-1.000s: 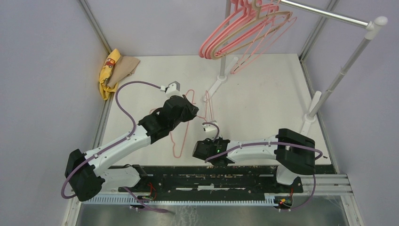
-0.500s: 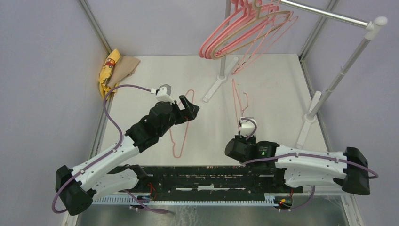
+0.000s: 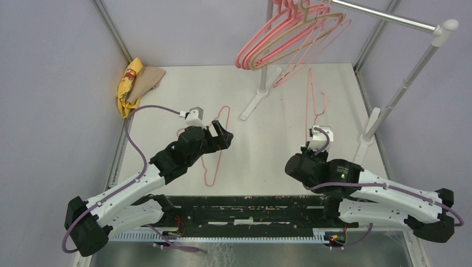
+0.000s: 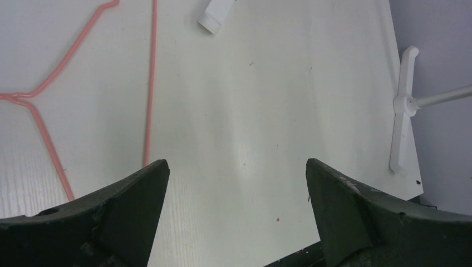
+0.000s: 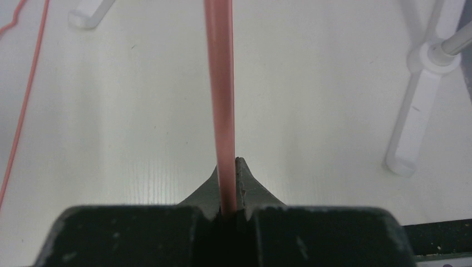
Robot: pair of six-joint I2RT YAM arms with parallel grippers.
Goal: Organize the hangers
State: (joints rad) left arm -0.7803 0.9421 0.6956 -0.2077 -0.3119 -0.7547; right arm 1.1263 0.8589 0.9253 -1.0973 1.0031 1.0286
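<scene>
Looking down on the white table (image 3: 183,83), we take the white-and-silver rail stand (image 3: 405,83) as our landmark. From its shiny metal rail a bunch of hangers (image 3: 261,50) dangles by the hooks. Most are thick, smooth pink plastic, one among them is beige (image 3: 298,29), and a thinner pink one sits at the outer side.

Between the stand's two flat white feet, nearer the right-hand one, the right end effector (image 5: 228,172) has its dark jaws pinched tight on a thin pink wire hanger (image 3: 309,89). In the right wrist view the rod runs straight up out of the closed fingertips. From above, this hanger stands upright off the table, its long straight side reaching toward the hung bunch and its small bent hook pointing toward the stand's right post.

To the left of the stand's left foot, a second thin pink wire hanger (image 4: 150,83) lies flat on the table, its outline a narrow triangle with a kinked shoulder. The left end effector (image 4: 236,167) hangs over the table just beside that hanger, nearer the stand, with its blunt black fingers (image 4: 133,194) spread wide and nothing between them.

Well away from the stand, in the far left corner of the table, a crumpled yellow cloth (image 3: 127,83) touches a tan cloth (image 3: 151,78).
</scene>
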